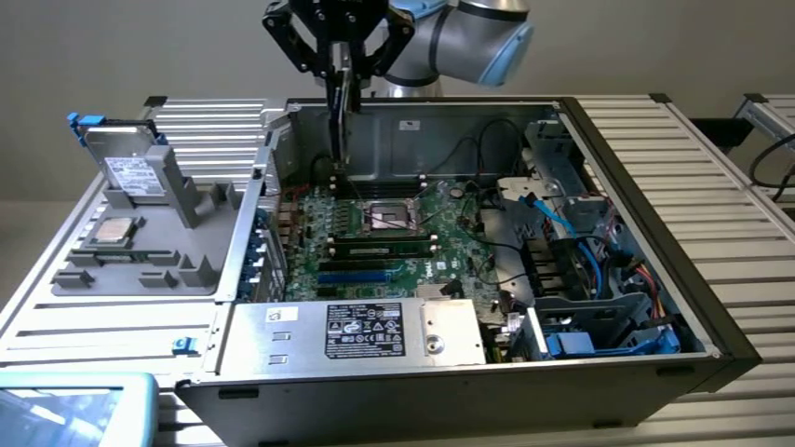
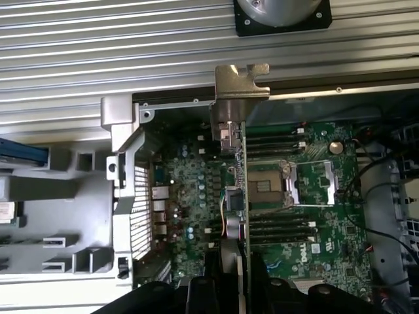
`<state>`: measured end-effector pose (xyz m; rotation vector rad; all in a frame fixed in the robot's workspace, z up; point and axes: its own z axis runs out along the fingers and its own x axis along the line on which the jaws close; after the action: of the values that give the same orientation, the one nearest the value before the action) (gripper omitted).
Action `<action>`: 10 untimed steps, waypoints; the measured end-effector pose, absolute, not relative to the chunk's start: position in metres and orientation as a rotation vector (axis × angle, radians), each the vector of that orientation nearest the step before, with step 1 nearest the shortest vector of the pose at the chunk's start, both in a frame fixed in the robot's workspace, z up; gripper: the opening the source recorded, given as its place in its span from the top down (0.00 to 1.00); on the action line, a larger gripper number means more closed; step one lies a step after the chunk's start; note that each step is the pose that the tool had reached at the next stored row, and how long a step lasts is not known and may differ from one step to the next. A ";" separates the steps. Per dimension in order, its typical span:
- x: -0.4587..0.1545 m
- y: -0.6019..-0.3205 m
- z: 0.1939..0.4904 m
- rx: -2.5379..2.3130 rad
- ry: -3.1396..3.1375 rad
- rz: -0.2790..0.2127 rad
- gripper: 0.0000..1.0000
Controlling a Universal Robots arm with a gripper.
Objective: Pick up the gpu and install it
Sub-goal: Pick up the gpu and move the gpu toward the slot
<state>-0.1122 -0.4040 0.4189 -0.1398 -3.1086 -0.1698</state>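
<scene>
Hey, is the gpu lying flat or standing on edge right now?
On edge: the gpu hangs vertically from the tool above the motherboard, and the wrist view looks straight down its thin edge.

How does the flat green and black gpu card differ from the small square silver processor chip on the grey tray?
The gpu card hangs upright, clamped in the gripper above the open case; the silver processor chip lies flat in the grey tray outside it. The gpu card is long; the processor chip is small and square. Neither is plugged into the motherboard yet.
</scene>
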 end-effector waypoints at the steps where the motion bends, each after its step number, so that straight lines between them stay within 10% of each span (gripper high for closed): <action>1: -0.109 -0.404 0.418 -0.140 -3.109 -0.170 0.70; 10: -0.091 -0.407 0.414 -0.140 -3.108 -0.169 0.70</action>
<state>-0.0911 -0.4073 0.4143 -0.1404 -3.1084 -0.1694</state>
